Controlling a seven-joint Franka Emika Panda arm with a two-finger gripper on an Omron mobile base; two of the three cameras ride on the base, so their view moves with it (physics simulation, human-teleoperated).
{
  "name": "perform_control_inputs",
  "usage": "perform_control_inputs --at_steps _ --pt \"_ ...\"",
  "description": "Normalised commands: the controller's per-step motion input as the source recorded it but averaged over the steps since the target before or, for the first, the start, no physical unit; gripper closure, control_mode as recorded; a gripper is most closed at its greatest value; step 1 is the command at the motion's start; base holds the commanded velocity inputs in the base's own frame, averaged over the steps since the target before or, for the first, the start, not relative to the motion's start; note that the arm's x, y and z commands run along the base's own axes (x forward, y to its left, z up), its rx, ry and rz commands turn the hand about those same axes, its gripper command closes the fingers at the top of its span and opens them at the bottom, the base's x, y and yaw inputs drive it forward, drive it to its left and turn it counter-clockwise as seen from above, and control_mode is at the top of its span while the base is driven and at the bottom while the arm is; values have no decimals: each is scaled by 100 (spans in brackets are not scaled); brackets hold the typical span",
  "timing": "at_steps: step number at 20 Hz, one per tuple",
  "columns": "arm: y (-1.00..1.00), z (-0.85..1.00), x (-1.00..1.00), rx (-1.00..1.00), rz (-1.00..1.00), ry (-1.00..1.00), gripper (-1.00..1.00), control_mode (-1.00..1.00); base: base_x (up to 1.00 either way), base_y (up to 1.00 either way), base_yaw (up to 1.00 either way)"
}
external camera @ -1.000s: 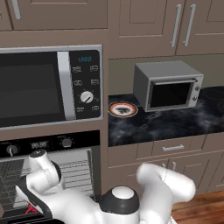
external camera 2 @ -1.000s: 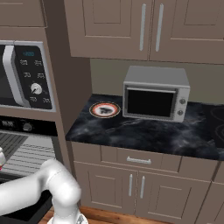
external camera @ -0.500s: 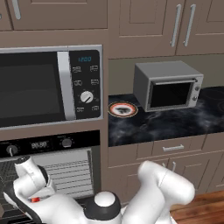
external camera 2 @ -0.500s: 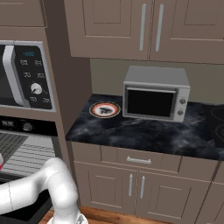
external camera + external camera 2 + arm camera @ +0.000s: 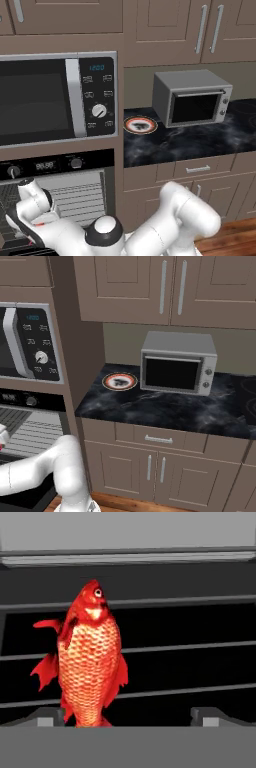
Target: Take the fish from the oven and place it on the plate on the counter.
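left base view: arm reaches low into the oven (image 5: 55, 195), well apart from the plate (image 5: 140, 125) on the surface (image 5: 200, 142).
right base view: plate (image 5: 119, 381) just beside the toaster oven (image 5: 178, 363).
hand view: fish (image 5: 89, 662) on the wire rack (image 5: 190, 647), off-centre toward one fingertip (image 5: 50, 718); jaws spread wide.
advice: centre over the body before pinching, i judge.

Glossy scaly fish (image 5: 90, 662), thin metal oven (image 5: 190, 644) rack wires
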Motion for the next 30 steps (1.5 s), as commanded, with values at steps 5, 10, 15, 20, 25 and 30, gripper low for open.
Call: perform_control_inputs --at_steps 5,10,15,20,25,30 --pt "34 -53 33 0 1 5 -100 -100 0 0 0" --pt "33 -42 28 0 0 0 -100 -100 0 0 0" --pt "13 -10 -4 0 0 0 -100 -100 0 0 0" --pt "0 -5 -18 0 0 0 -100 -100 0 0 0" --pt "0 -40 -6 0 0 2 -100 -100 0 0 0" --pt "0 -58 -5 0 0 6 -100 -100 0 0 0"
